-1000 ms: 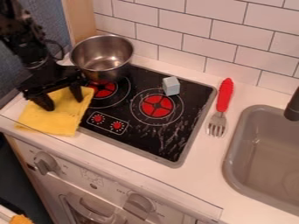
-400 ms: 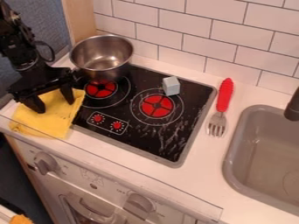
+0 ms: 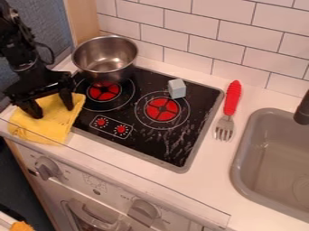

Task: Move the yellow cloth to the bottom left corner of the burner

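The black gripper point(image 3: 54, 110) is at the left of the view, over the yellow cloth, its two fingers spread apart and their tips down at the cloth. The yellow cloth point(image 3: 49, 125) lies on the counter left of the black burner point(image 3: 158, 143), its right edge along the burner's left side and its lower edge near the counter's front. Part of the cloth's upper side is hidden behind the gripper.
A metal pot point(image 3: 106, 59) stands at the burner's back left corner. A light blue block point(image 3: 177, 89) sits on the burner's back right part. Right of the burner lie a red-handled fork point(image 3: 228, 108) and the grey sink point(image 3: 240, 155).
The gripper has moved left, and the yellow cloth has shifted left with it, baring more of the burner's left edge. The fingers remain apart.
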Motion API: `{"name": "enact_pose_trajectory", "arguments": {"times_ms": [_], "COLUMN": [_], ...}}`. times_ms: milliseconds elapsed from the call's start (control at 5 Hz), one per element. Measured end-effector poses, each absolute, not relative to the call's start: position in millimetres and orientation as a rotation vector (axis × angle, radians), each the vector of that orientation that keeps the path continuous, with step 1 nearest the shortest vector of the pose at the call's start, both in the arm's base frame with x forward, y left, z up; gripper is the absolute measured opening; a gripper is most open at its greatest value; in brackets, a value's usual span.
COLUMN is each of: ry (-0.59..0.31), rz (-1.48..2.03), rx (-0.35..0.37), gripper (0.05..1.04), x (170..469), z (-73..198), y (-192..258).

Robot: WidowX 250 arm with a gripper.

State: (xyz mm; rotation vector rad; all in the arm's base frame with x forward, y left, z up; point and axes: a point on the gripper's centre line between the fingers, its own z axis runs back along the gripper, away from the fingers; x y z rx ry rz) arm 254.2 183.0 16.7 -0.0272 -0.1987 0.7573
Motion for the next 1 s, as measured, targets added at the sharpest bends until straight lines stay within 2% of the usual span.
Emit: {"name": "enact_pose_trajectory", "arguments": {"times_ms": [400,800,1000], "ry": [-0.316,-0.402,-0.400], "rz": [0.670,0.661,0.658], "rx": [-0.005,0.014,0.016], "gripper": [0.998,0.998,0.998], "x": [282.5,291.2,290.9], "z": [53.3,84.7,83.9], "y": [175.6,164.0,164.0]}}
